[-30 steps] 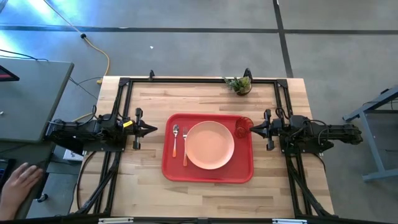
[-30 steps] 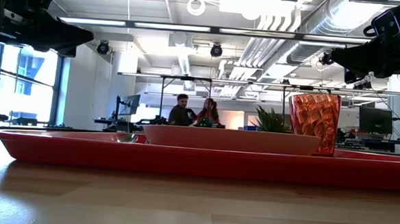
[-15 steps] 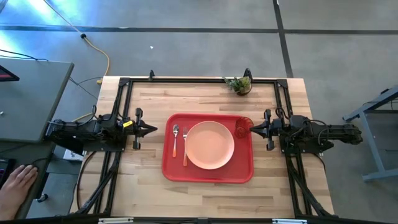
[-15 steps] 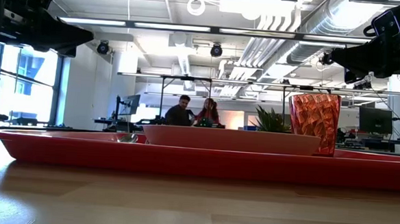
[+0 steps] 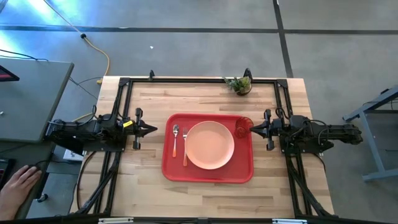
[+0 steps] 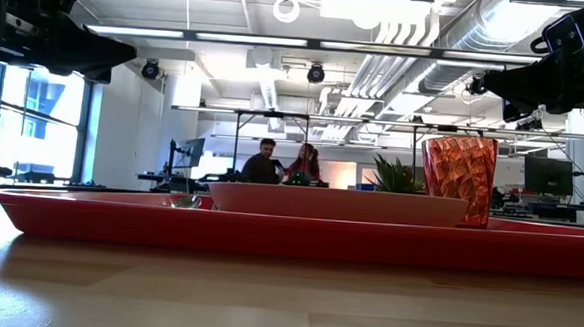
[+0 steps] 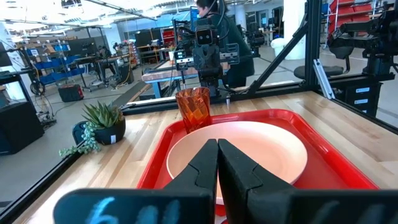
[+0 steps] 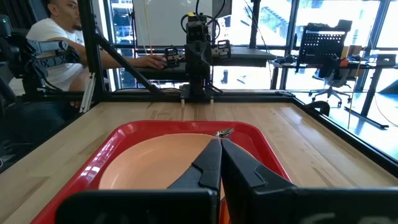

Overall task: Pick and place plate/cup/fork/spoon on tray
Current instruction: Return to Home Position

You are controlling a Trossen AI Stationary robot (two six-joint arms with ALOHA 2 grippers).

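Although the left pincer (image 5: 151,129) and right pincer (image 5: 253,129) flank the tray (image 5: 208,175) closed and empty, the right sits near the cup (image 5: 242,127); a stray jerk could topple it.

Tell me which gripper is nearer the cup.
Right. The right gripper sits just beside the cup; the left gripper is beyond the tray, past the spoon.

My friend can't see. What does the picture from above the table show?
A red tray in the middle of a wooden table holds a peach plate, with a spoon and fork to its left and a red cup at its right. The left gripper and right gripper wait at either side. A potted plant stands at the far edge.
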